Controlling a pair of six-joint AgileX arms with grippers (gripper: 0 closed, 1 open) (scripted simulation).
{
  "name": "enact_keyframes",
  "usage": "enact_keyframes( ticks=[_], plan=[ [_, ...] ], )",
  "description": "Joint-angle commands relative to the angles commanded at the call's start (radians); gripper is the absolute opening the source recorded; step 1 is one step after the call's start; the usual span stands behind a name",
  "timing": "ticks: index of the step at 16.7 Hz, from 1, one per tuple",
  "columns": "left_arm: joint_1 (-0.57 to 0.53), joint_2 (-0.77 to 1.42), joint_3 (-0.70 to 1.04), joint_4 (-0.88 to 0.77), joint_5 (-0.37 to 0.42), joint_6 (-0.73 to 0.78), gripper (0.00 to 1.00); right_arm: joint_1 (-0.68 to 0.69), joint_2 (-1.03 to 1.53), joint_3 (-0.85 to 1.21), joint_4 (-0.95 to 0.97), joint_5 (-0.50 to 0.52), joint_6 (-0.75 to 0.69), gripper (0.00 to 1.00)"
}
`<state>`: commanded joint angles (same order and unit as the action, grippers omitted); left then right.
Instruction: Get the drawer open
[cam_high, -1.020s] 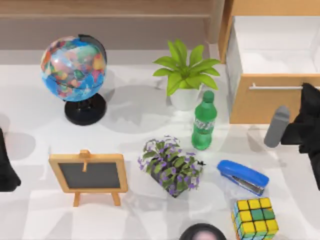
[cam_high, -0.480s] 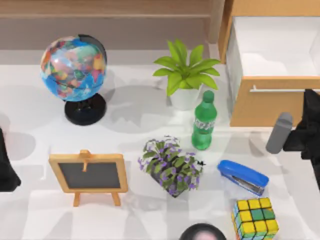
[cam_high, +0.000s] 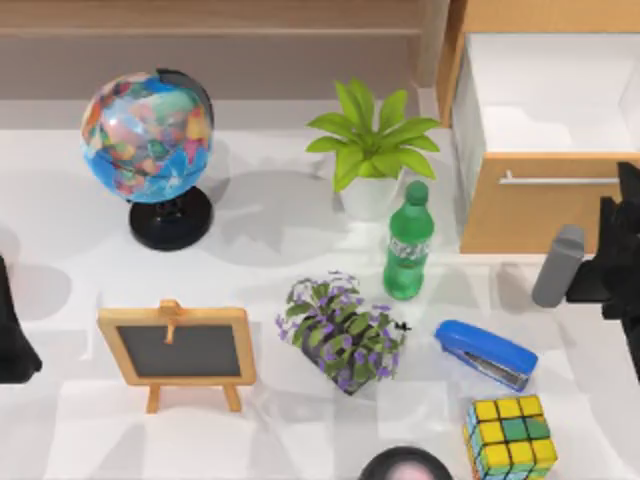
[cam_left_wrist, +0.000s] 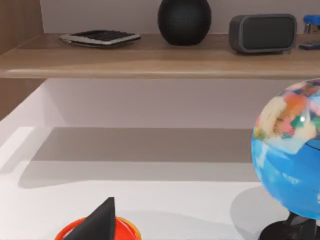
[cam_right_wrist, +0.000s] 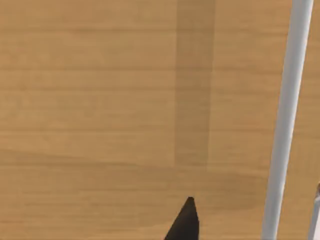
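The drawer (cam_high: 530, 205) stands pulled out of the cabinet at the back right, its white inner box (cam_high: 550, 95) showing from above. A thin silver bar handle (cam_high: 555, 180) runs across its light-tan front. My right gripper (cam_high: 625, 195) is at the right end of that front, by the handle, at the table's right edge. Up close in the right wrist view are the wooden front (cam_right_wrist: 125, 100), the bar handle (cam_right_wrist: 289, 120) and a black tip of my right gripper (cam_right_wrist: 186, 220). My left gripper (cam_high: 10, 330) rests parked at the left edge.
A grey cylinder (cam_high: 558, 265) is part of the right arm in front of the drawer. On the table are a green bottle (cam_high: 407, 243), potted plant (cam_high: 372, 150), blue stapler (cam_high: 487, 353), flower box (cam_high: 343, 333), colour cube (cam_high: 510, 435), globe (cam_high: 150, 140) and small chalkboard (cam_high: 178, 350).
The drawer front slid a little farther out toward the table's front. My right arm moved with it, the arm then drifting slightly right.
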<state>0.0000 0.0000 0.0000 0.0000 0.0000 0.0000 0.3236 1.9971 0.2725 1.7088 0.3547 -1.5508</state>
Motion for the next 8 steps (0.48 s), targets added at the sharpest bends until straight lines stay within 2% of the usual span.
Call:
enact_keyframes(
  ticks=[2,8],
  plan=[
    [0.000,0.000,0.000,0.000,0.000,0.000,1.00,0.000,0.000,0.000,0.000,0.000,0.000,0.98],
    [0.000,0.000,0.000,0.000,0.000,0.000,1.00,0.000,0.000,0.000,0.000,0.000,0.000,1.00]
  ],
)
